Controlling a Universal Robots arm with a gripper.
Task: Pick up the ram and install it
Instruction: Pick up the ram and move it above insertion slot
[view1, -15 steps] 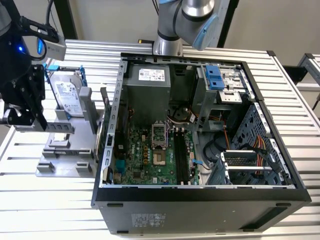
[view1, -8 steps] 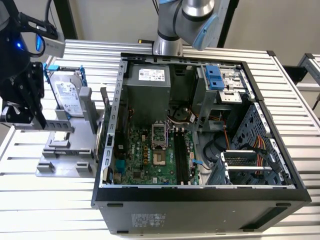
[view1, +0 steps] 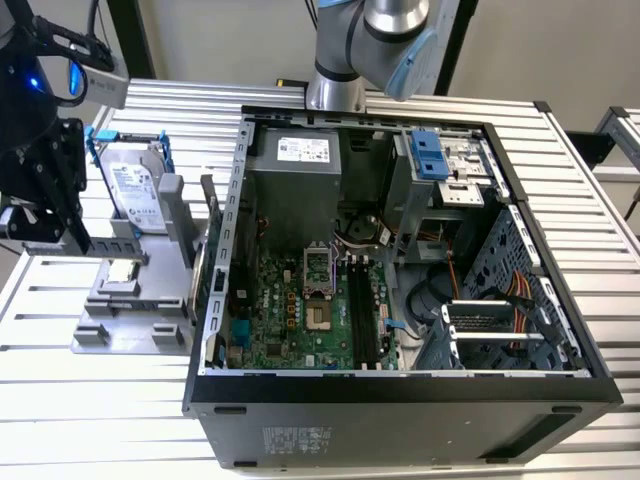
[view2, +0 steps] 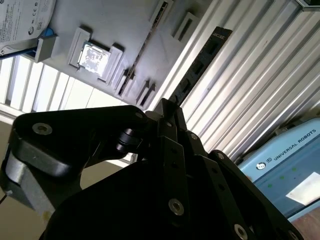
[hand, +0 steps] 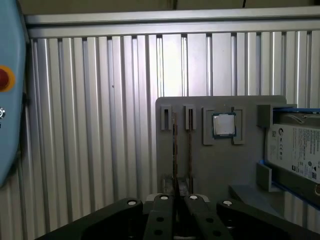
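The ram (view2: 202, 62) is a long dark stick with a row of chips, jutting out from between my fingertips over the ribbed table. In the first wrist view the ram (hand: 174, 150) shows edge-on as a thin line running up from my gripper (hand: 175, 197). My gripper (view2: 169, 107) is shut on it. In the exterior view my gripper (view1: 65, 230) hangs at the far left, left of the grey holder (view1: 130, 335) and away from the open computer case (view1: 400, 385).
A second stick (hand: 190, 145) stands in a holder slot. The holder also carries a square silver processor (hand: 223, 125) and a hard drive (view1: 135, 190) in a blue bracket. Inside the case lies the green motherboard (view1: 300, 310) with long dark slots (view1: 362, 310). A pale blue box (view2: 285, 165) stands beside the table.
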